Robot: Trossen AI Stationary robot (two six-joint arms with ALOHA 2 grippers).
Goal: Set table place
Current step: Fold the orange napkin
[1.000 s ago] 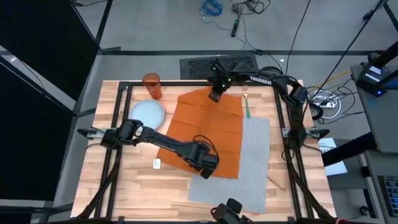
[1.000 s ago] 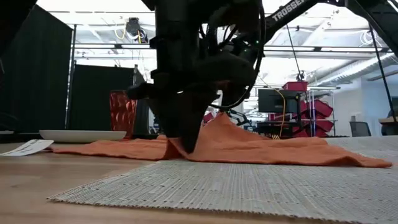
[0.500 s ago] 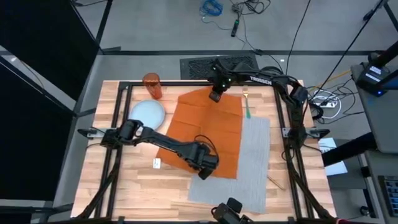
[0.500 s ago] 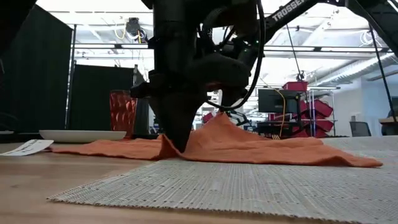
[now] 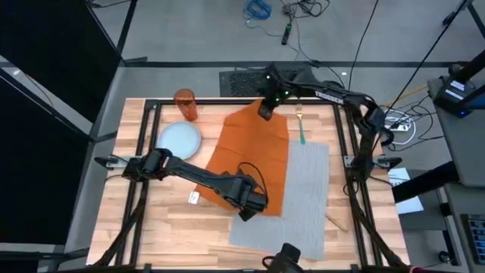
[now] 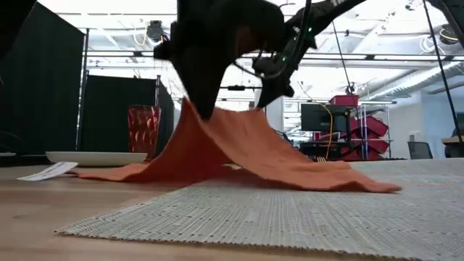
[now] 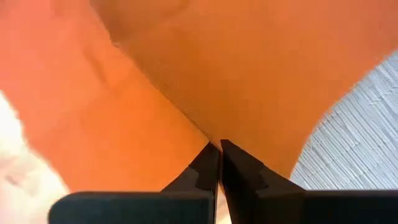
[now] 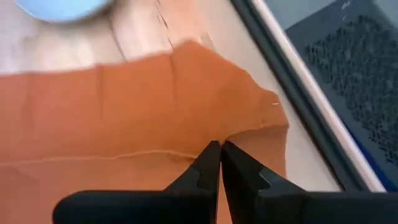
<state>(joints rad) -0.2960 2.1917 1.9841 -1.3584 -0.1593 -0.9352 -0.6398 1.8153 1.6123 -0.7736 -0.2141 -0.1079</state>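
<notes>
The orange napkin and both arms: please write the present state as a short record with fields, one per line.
napkin: orange napkin lifted off the table at two places, sagging between them, partly over the grey placemat
left gripper: jaws shut on the napkin's near edge
right gripper: jaws shut on the napkin's far edge
plate: on the bare wood, left of the napkin
tumbler: upright at the far left corner
fork: beyond the placemat's far edge
</notes>
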